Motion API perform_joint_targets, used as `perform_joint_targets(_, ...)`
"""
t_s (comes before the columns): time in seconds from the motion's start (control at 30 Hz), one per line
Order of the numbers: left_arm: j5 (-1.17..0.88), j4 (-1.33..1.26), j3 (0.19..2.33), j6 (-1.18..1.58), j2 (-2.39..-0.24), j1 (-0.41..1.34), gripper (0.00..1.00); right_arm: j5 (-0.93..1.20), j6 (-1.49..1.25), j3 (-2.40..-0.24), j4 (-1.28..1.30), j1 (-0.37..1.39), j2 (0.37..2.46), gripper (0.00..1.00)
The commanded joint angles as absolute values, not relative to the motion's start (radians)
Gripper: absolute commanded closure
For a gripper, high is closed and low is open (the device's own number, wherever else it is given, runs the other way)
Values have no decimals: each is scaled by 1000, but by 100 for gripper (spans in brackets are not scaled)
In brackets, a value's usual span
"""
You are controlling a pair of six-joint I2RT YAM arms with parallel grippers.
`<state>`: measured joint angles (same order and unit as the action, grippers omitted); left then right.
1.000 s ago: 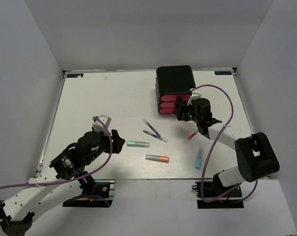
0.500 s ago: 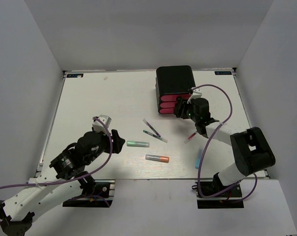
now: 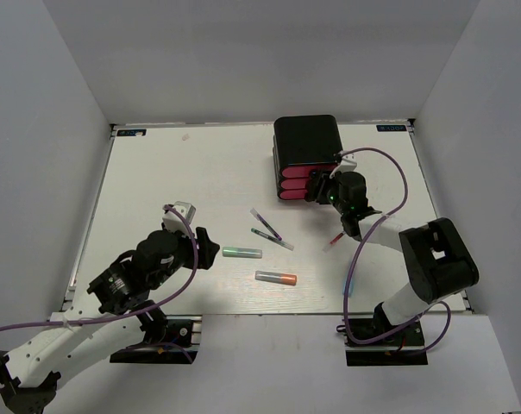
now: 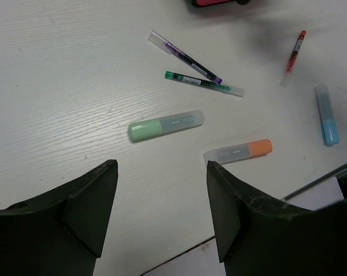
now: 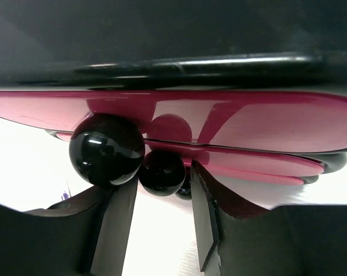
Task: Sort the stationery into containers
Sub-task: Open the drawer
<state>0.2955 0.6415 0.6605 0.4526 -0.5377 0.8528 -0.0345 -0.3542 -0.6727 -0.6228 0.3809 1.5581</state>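
Now right pincer nearer pink drawers, jaws apart by black knobs; left pincer unmoved, apart.

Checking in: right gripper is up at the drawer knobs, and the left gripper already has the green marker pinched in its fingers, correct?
Not quite. The left gripper holds nothing: its jaws stand open above the table, and the green marker lies flat on the table beyond them, as the left wrist view shows. The right gripper is indeed at the drawer knobs.
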Motion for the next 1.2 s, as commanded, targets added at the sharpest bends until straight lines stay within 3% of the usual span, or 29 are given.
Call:
perform_joint_targets(0.0, 295, 615, 652, 446, -541, 851, 27, -75, -382, -680, -695, 376, 1574, 53)
perform_joint_targets(0.2, 295, 615, 652, 446, -541, 851, 27, -74, -394, -673, -710, 379, 1583, 62)
perform_joint_targets(0.33, 295, 615, 643, 446, -551, 851, 27, -68, -396, -664, -693, 376, 1565, 73)
perform_joint_targets(0.83, 199, 440, 561, 609, -705, 861, 27, -11, -357, -505, -511, 377, 1327, 74)
perform_joint_targets(0.97, 166, 393, 541, 621, -771, 861, 27, 21, -338, -456, -511, 379, 1290, 69)
perform_joint_targets(1.07, 156, 370, 577, 576, -825, 861, 27, 43, -330, -465, -499, 377, 1281, 51)
perform_joint_targets(1.1, 156, 370, 589, 549, -842, 861, 25, 60, -330, -465, -496, 376, 1276, 41)
perform_joint_targets(1.17, 131, 370, 639, 491, -879, 861, 24, 89, -324, -465, -486, 377, 1263, 34)
